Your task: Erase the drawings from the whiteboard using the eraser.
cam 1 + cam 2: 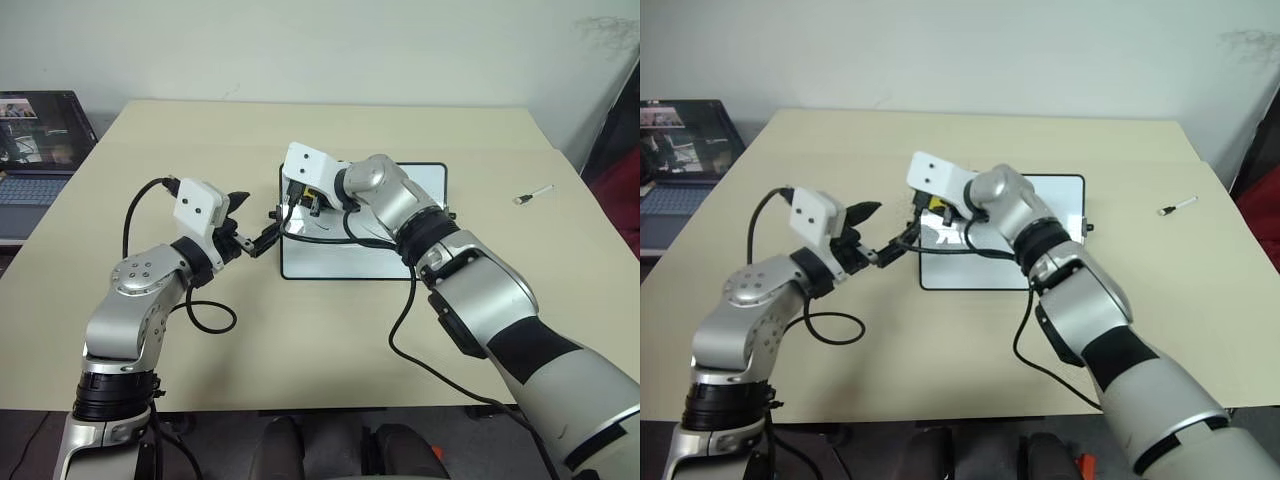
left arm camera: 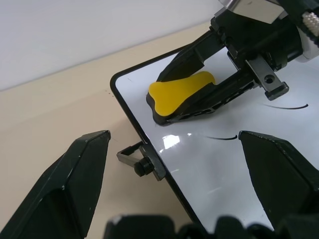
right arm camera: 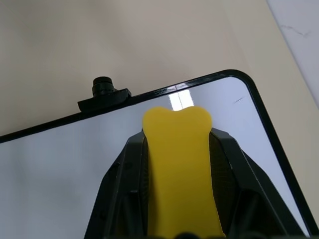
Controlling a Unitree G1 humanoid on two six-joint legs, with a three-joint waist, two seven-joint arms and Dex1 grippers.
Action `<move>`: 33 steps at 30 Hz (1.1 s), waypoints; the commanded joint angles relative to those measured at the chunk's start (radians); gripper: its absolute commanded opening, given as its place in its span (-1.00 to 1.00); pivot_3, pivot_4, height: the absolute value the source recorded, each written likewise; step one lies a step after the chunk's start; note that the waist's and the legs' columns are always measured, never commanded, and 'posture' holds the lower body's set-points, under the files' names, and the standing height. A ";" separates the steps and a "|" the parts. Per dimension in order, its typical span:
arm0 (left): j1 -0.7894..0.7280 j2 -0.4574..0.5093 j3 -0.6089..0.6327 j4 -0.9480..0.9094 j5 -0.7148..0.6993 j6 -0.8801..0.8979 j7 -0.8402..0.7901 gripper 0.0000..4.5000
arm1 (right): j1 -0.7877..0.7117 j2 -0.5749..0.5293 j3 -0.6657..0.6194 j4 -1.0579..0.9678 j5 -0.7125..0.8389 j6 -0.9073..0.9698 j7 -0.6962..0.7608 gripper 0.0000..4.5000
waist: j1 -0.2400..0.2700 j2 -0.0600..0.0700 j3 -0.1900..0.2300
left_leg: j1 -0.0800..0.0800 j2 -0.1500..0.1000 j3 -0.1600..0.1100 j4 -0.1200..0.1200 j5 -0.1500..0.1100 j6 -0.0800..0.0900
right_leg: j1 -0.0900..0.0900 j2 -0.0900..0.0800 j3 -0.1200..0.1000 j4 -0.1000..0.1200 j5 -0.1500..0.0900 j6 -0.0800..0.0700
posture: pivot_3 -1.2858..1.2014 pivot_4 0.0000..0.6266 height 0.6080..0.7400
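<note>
While gripper-clamped [image 3: 179,199], glossy whiteboard's [image 3: 60,174] waisted yellow eraser [image 3: 180,169]

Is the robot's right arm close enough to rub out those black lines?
Probably yes. The right gripper holds the eraser over the whiteboard, and the drawings lie just beside it with nothing between.

- A pale beige table [image 1: 300,340] is set against a plain off-white wall [image 1: 320,45].
- An open laptop [image 1: 35,150] is seen on a lower surface beside the table's left edge.
- A dark red object [image 1: 615,170] is seen at the right edge.
</note>
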 commanded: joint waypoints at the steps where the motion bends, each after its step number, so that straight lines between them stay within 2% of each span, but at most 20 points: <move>1: -0.005 0.002 0.015 -0.008 0.005 -0.022 -0.004 1.00 | -0.042 -0.023 -0.056 -0.032 0.048 0.042 0.012 -0.42 | 0.000 0.000 0.000 | -0.001 0.000 0.000 0.000 0.000 0.000 | 0.000 0.000 0.000 0.000 0.000 0.000 | 0.03 -0.52 1.00; 8: -0.009 0.001 0.016 -0.004 0.005 -0.022 -0.007 1.00 | -0.127 -0.029 -0.121 -0.028 0.087 0.031 -0.047 -0.42 | 0.000 0.001 0.001 | -0.012 0.000 0.001 0.000 0.000 -0.001 | -0.011 0.000 0.000 -0.002 0.000 0.000 | 0.03 -0.52 1.00; 16: 0.000 0.006 0.019 -0.015 0.002 -0.017 -0.011 1.00 | -0.065 0.013 -0.079 0.047 0.035 -0.003 -0.092 -0.42 | -0.003 0.001 0.000 | -0.014 0.001 0.003 -0.001 0.000 -0.002 | -0.013 0.000 0.002 -0.004 0.000 0.000 | 0.03 -0.52 1.00; 23: 0.007 0.012 0.021 -0.014 0.003 -0.018 -0.016 1.00 | -0.012 0.029 -0.061 0.052 0.030 0.016 -0.063 -0.42 | -0.002 0.000 0.000 | -0.013 0.000 0.001 -0.001 0.000 0.000 | -0.012 0.000 0.000 -0.001 0.000 0.000 | 0.03 -0.52 1.00; 28: 0.011 0.011 0.026 -0.008 0.005 -0.027 -0.013 1.00 | 0.002 0.003 -0.138 -0.111 0.115 0.022 -0.047 -0.42 | -0.002 0.000 0.000 | -0.012 0.000 0.000 -0.001 0.000 0.000 | -0.010 0.000 0.000 -0.001 0.000 0.000 | 0.03 -0.52 1.00; 31: 0.018 0.013 0.036 0.001 0.002 -0.035 -0.017 1.00 | 0.065 -0.026 -0.182 -0.333 0.182 0.065 -0.012 -0.42 | -0.001 0.001 0.000 | -0.013 0.000 0.001 -0.001 0.000 -0.001 | -0.011 0.000 0.000 -0.002 0.000 0.000 | 0.03 -0.52 1.00; 33: 0.029 0.016 0.045 0.007 0.001 -0.045 -0.022 1.00 | 0.157 -0.056 -0.217 -0.559 0.233 0.120 -0.007 -0.42 | 0.001 0.001 0.000 | -0.015 0.000 0.001 -0.001 0.001 -0.001 | -0.013 0.000 0.000 -0.003 0.000 0.000 | 0.03 -0.52 1.00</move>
